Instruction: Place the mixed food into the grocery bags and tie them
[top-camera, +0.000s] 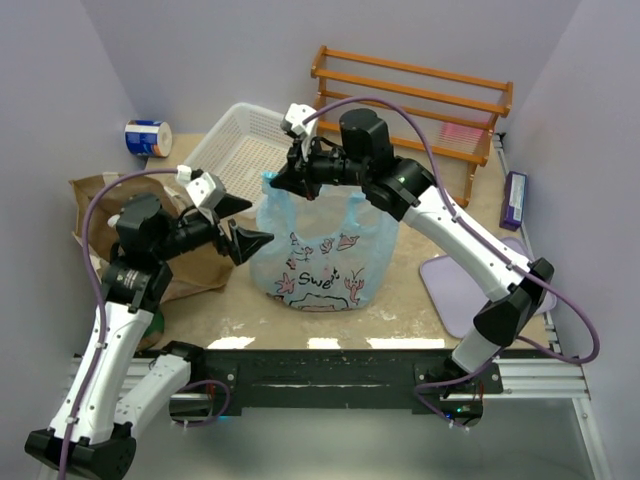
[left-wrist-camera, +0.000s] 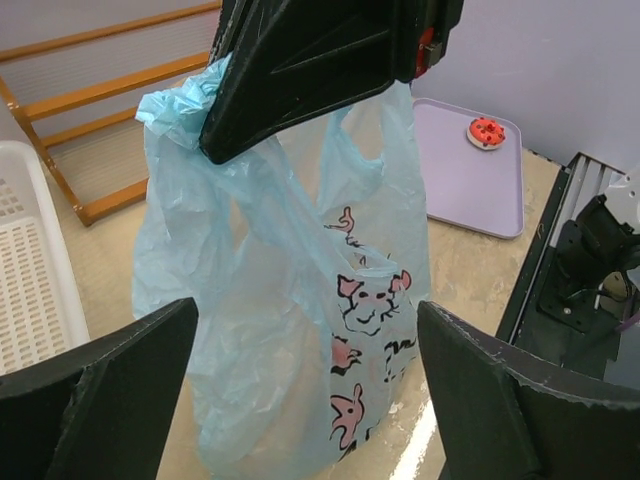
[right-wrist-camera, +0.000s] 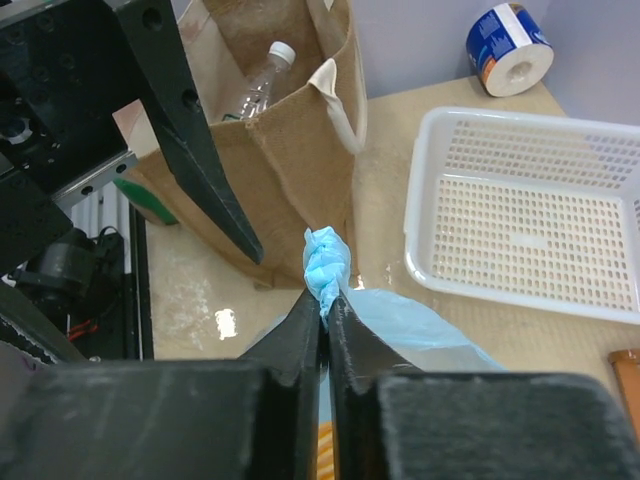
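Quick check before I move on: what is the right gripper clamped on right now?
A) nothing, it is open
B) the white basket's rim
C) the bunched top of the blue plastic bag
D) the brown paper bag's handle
C: in the right wrist view the right gripper is shut on the twisted, bunched top of the blue plastic bag, which sticks out just past its fingertips.

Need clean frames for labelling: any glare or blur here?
Top external: sharp, glare strips across the near table. Left wrist: blue bag crisp, small glare streak below it. Right wrist: glare patch beside the brown bag; base of right hand soft.
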